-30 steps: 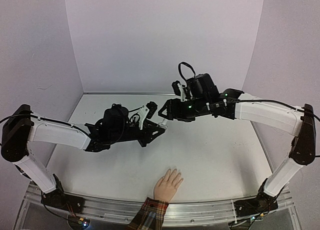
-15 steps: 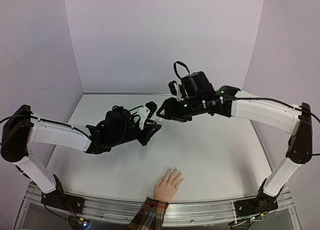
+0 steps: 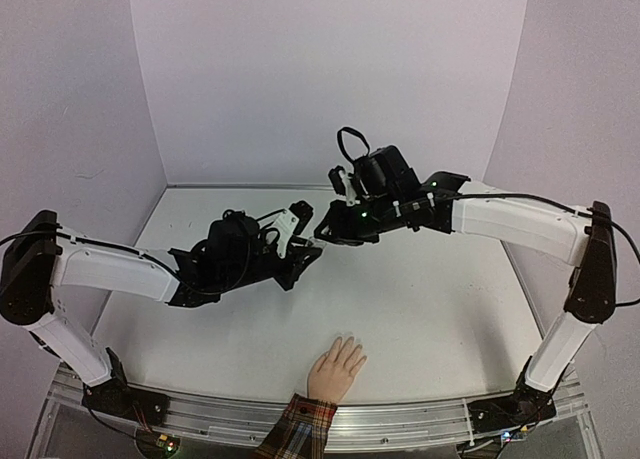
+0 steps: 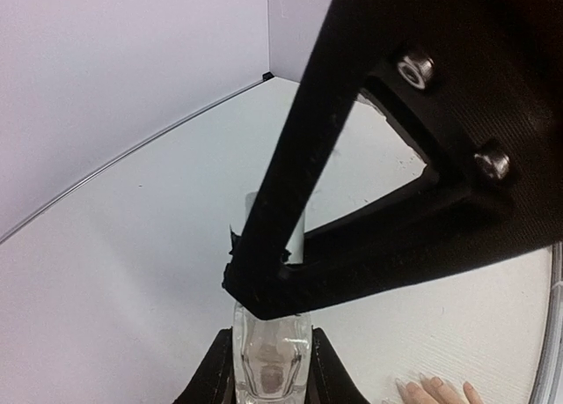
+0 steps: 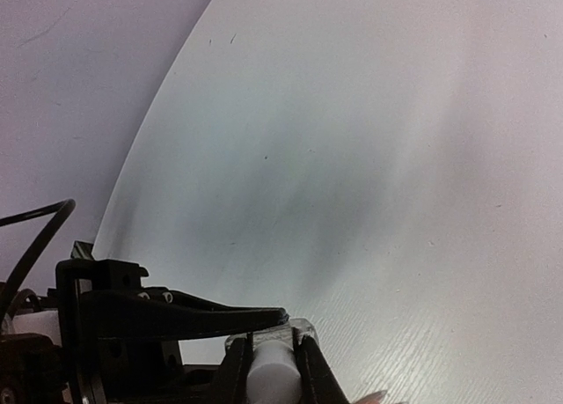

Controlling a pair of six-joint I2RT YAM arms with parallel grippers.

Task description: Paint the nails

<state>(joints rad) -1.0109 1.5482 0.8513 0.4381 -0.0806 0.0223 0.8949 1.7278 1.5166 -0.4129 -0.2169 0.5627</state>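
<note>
Held aloft over mid-table: left gripper clenched on small clear bottle, right gripper clamped on its white cap; peach hand, plaid cuff, flat at the table's near edge, nails well apart from both.

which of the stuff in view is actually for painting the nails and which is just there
For the job:
- nails on the peach hand
- clear bottle, clamped in the left gripper
- white cap, pinched by the right gripper

Just there:
- table
- walls
- red plaid cuff
</note>
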